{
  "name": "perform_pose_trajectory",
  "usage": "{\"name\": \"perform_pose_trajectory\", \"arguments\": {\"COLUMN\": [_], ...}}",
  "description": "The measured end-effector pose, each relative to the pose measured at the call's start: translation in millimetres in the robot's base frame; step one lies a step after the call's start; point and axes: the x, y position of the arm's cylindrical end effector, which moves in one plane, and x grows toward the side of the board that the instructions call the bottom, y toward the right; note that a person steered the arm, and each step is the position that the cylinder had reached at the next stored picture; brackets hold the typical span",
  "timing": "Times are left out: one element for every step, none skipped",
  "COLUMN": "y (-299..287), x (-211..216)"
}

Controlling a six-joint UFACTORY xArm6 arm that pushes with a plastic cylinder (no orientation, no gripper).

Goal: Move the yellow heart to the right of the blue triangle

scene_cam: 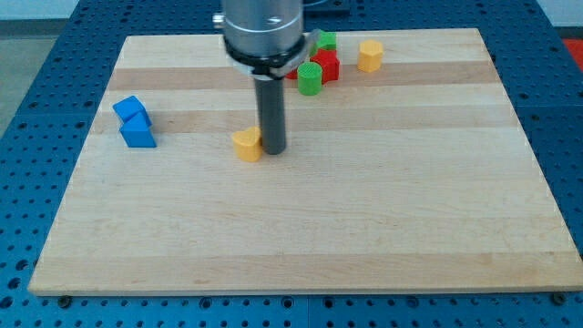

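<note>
Yellow heart | touching my tip on its right | tip bare, holding nothing

This looks like a robot lab or test room. A flat wooden board lies on a blue metal table that has rows of small holes in it, the kind used to bolt things down. A big grey robot arm comes down from the view's top. Little toy-like blocks in bright colours sit on the board. It does not look like a home or a kitchen.
</note>
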Motion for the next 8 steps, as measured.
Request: {"name": "perform_pose_trajectory", "arguments": {"y": [-36, -65, -76, -92, -98, -98, -98, -98], "x": [2, 6, 30, 44, 43, 37, 25, 13]}}
